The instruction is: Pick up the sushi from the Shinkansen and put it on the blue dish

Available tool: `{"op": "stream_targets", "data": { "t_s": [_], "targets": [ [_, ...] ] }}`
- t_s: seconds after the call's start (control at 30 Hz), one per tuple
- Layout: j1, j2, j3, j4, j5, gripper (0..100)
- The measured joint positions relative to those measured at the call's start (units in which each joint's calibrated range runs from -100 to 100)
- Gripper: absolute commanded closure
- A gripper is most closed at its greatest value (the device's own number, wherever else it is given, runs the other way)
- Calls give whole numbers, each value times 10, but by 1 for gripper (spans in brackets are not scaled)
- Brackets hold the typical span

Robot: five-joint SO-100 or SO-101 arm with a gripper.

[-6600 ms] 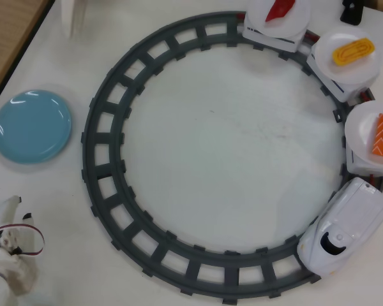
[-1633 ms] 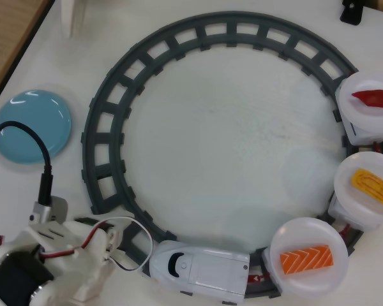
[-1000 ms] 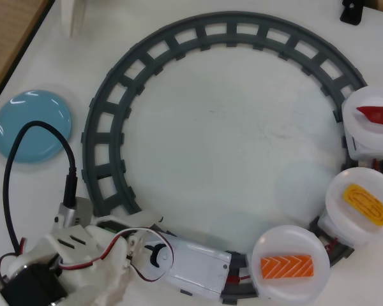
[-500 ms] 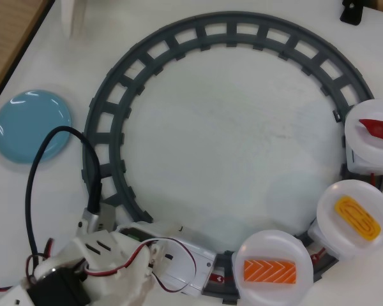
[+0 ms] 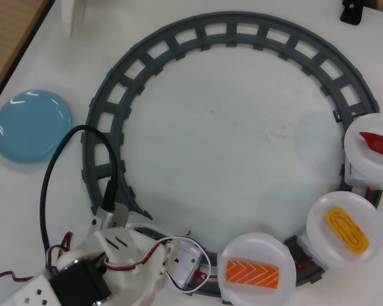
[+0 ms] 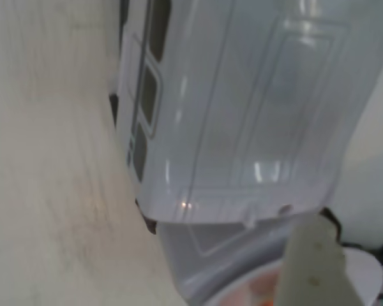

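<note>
White printed gripper (image 5: 179, 268) sits at lower left of the overhead view, low over the front of the Shinkansen (image 5: 190, 264), wires and arm body covering most of it; jaw opening cannot be read there. Wrist view only shows one pale finger (image 6: 319, 268) at lower right, blurred, so how far open it is I cannot tell, and nothing appears held. Train body fills the wrist view upper centre (image 6: 242, 108), very close to the lens. Sushi (image 5: 252, 274), orange with white chevrons, lies on the first white plate (image 5: 258, 248) just right of the gripper, untouched. Further right along the grey track (image 5: 242, 29): yellow piece (image 5: 348, 231), then red piece (image 5: 378, 143). Blue dish (image 5: 32, 124) is at left, well apart, empty. Risks, judged: gripper is over the train rather than the sushi, so closing here could catch the train or derail it; a low sweep right could knock the plate; the black cable (image 5: 57, 166) could snag the track on the move to the dish.
</note>
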Motion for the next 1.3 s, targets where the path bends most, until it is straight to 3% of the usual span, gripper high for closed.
{"op": "stream_targets", "data": {
  "t_s": [0.57, 1.3],
  "targets": [
    [15, 0, -148, 193, 0, 80],
    [34, 1, -65, 106, 0, 80]
  ]
}}
